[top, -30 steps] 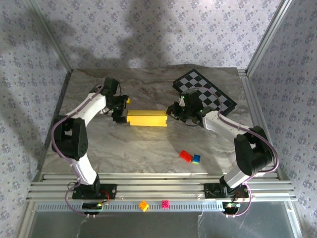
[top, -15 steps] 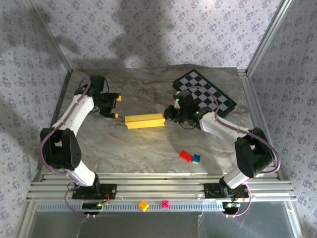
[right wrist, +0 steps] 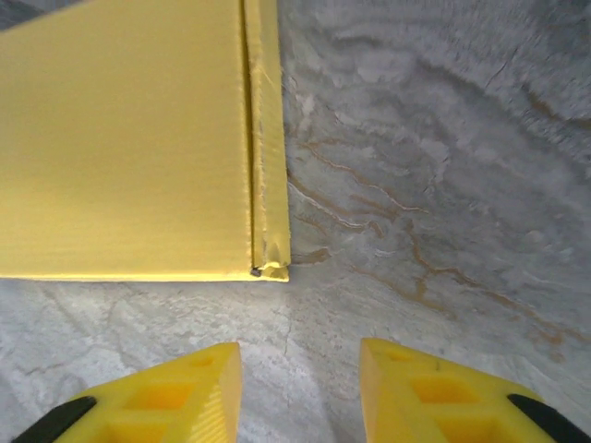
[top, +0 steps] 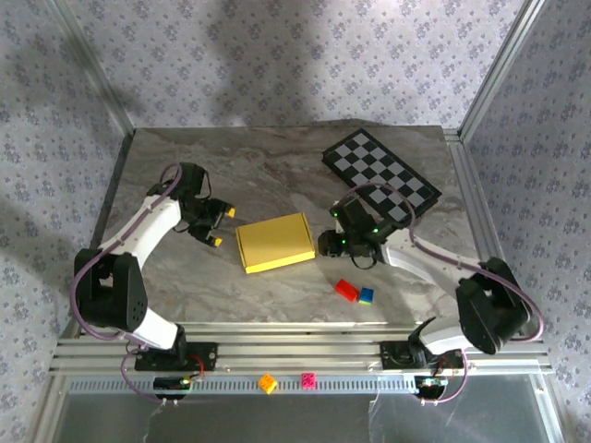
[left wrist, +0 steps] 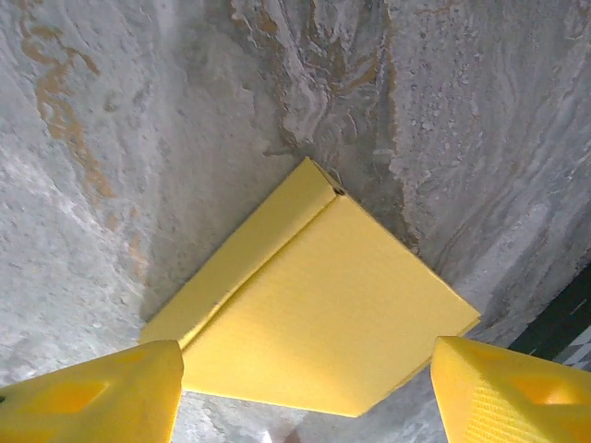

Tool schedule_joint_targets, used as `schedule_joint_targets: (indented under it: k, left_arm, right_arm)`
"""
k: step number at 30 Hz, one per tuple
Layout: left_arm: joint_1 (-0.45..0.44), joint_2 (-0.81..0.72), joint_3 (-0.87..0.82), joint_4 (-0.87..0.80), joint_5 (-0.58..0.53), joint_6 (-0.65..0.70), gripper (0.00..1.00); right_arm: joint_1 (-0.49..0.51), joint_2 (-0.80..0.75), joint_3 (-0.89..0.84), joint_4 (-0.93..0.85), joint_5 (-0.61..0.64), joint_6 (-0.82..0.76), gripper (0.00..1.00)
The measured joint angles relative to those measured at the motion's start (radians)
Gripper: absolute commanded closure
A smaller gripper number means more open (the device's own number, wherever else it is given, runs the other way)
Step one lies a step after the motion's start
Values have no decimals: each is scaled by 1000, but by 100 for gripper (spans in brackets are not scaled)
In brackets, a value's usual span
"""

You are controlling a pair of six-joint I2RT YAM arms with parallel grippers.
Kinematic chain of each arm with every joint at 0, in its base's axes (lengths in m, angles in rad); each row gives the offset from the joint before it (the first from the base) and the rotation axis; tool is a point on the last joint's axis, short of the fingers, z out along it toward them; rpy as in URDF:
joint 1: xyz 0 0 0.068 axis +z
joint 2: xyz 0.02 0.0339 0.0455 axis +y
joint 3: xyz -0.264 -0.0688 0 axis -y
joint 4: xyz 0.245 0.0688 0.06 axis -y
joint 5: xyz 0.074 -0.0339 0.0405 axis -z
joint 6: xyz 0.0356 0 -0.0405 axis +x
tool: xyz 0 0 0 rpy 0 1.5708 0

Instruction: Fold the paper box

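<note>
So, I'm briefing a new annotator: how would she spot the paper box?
Start at the marble table; near its middle lies the paper box. It is a flat, plain yellow rectangle, far larger than the red brick and blue brick nearby.

Yellow paper box (top: 274, 243) lies flat, folded shut
</note>
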Motion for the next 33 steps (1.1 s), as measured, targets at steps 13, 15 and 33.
schedule_joint_targets:
  k: [13,15,33]
  left_arm:
    - [64,-574,-114,97,-412,435,0]
    - [65,-646,-160,89,-575,456,0]
    - [150,-431,-780,888,-702,1044,0]
  right_arm:
    - [-364,-482,51,-233,417,47,0]
    - [-380,-546,-60,-134,494,-27,0]
    - [-547,-39,-409,675,391,-455,0]
